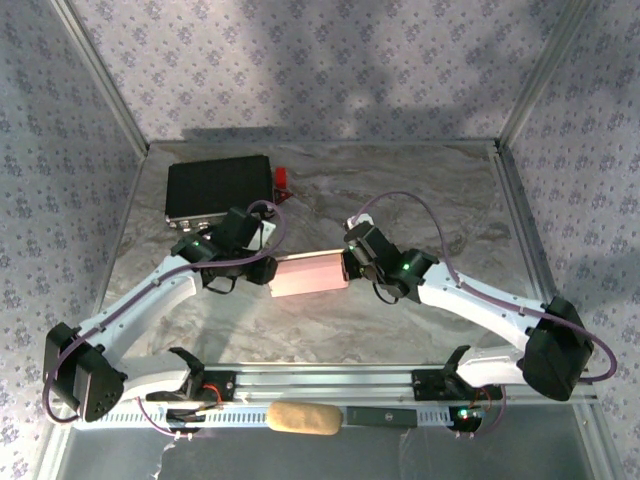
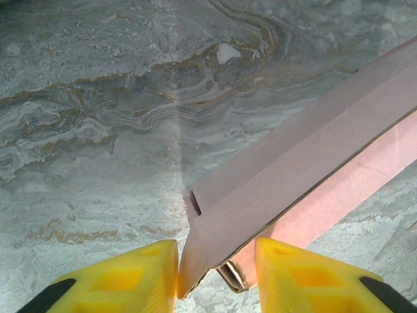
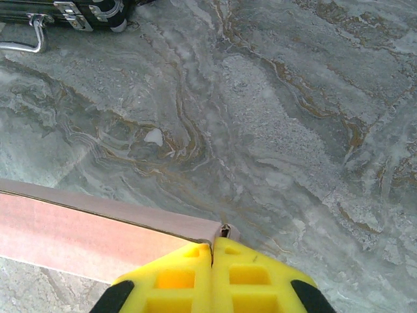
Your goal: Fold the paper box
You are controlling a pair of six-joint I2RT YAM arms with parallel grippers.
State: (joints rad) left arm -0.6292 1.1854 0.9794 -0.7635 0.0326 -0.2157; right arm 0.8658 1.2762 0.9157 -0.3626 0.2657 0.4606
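Observation:
The paper box (image 1: pixel 310 273) is a pale pink, partly folded cardboard piece held by my right gripper over the middle of the table. My left gripper (image 1: pixel 262 268) is at its left end. In the left wrist view the box (image 2: pixel 293 169) runs up to the right, and its near end sits between the yellow fingers (image 2: pixel 130 280) of the left gripper (image 2: pixel 216 274), which is still partly open. My right gripper (image 1: pixel 352 265) is at the right end. In the right wrist view the right gripper (image 3: pixel 213 261) is shut on a thin edge of the box (image 3: pixel 78 228).
A black case (image 1: pixel 220 188) lies at the back left with a small red object (image 1: pixel 283 178) beside it; its corner and handle (image 3: pixel 58 13) appear in the right wrist view. A tan oblong object (image 1: pixel 303 418) rests on the front rail. Patterned walls enclose the table.

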